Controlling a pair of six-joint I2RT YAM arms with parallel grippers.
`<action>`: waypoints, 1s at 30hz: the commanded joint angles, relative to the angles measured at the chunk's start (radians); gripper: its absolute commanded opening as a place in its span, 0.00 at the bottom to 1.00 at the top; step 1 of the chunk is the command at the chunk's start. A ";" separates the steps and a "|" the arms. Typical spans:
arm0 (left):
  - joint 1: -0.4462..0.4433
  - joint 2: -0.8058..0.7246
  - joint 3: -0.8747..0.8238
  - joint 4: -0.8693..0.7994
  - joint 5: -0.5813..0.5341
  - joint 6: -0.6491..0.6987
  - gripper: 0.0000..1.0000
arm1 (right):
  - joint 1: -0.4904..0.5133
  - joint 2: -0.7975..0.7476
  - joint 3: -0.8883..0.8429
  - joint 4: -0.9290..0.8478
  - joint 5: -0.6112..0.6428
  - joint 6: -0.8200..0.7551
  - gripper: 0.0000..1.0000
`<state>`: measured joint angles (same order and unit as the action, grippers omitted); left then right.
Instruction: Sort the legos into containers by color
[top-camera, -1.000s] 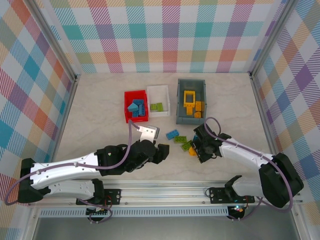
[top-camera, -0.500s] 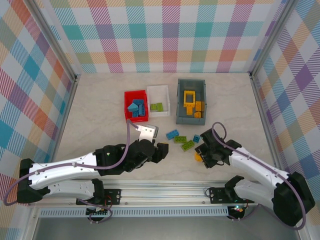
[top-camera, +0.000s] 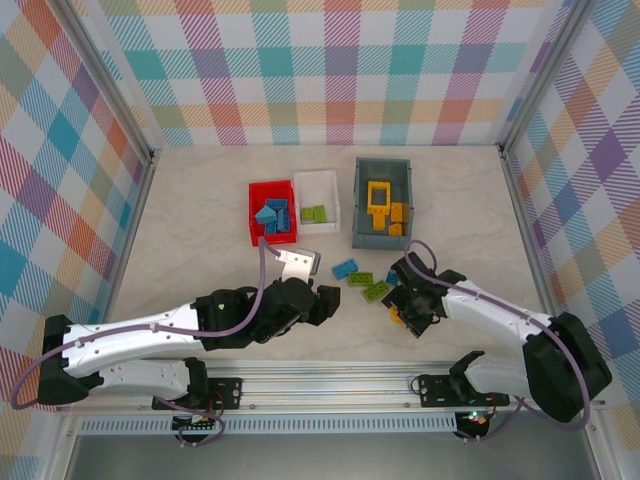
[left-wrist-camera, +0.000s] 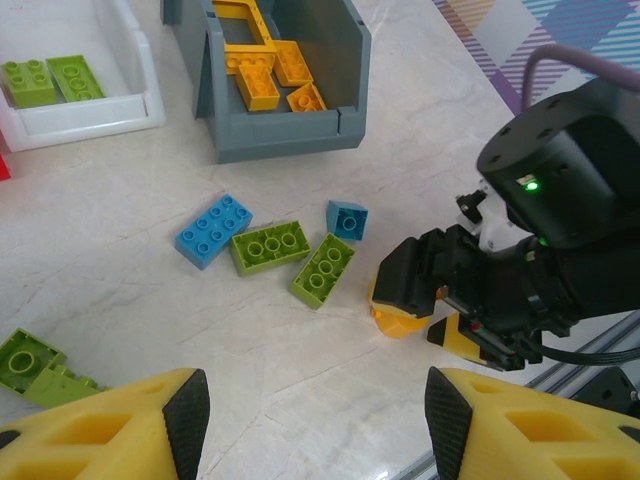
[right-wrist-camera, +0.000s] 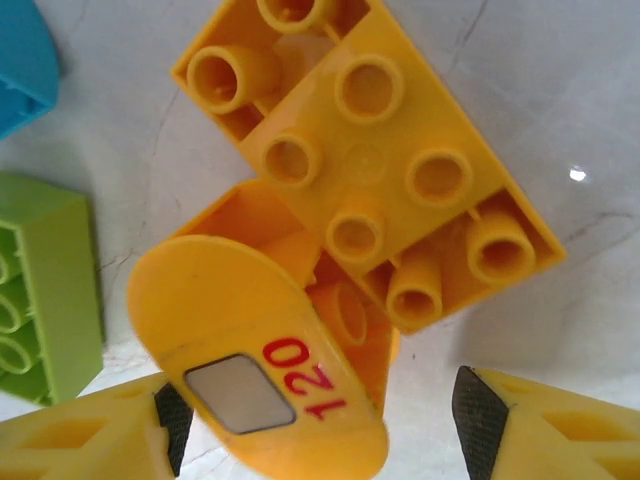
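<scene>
**A:** Right tool (right-wrist-camera: 315, 425) first. How do its fingers stand?

**B:** Spread wide and gripping nothing. The orange brick (right-wrist-camera: 400, 190) lies on the counter (top-camera: 200, 220) just ahead of the tips. It touches an orange oval piece (right-wrist-camera: 250, 370) with red print.

**A:** Which way does that brick run?

**B:** Its studs face the wrist camera, and its long axis slants across that view. It lies close to the counter's near edge, right of the middle, with a lime brick (right-wrist-camera: 45, 290) near it.

**A:** And the left tool (left-wrist-camera: 312, 420)?

**B:** It is open just as wide and empty, high over the counter by the middle of the near edge. A blue brick (left-wrist-camera: 213, 230) lies ahead of it, long axis slanted.

**A:** How are the arms posed?

**B:** The left arm is stretched from the near-left corner toward the middle. The right arm is bent, with its forearm reaching in from the near-right corner and its wrist tipped down over the orange brick.

**A:** And the bins?

**B:** The red bin (top-camera: 254, 212), white bin (top-camera: 317, 178) and grey bin (top-camera: 358, 203) stand in a row mid-counter.
</scene>
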<state>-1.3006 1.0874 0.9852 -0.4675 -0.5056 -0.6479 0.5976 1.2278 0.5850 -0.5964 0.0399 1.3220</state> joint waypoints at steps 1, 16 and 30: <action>-0.009 -0.005 0.014 0.009 0.003 -0.016 0.61 | -0.017 0.053 0.048 0.019 0.004 -0.116 0.72; -0.008 -0.007 0.003 0.018 0.008 -0.016 0.61 | -0.039 0.139 0.082 0.038 -0.011 -0.243 0.41; -0.005 0.146 0.219 0.009 0.012 0.055 0.61 | -0.084 0.047 0.487 -0.043 0.024 -0.630 0.31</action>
<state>-1.3003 1.1942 1.1435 -0.4683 -0.4950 -0.6327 0.5652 1.2312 0.9989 -0.6846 0.1081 0.8810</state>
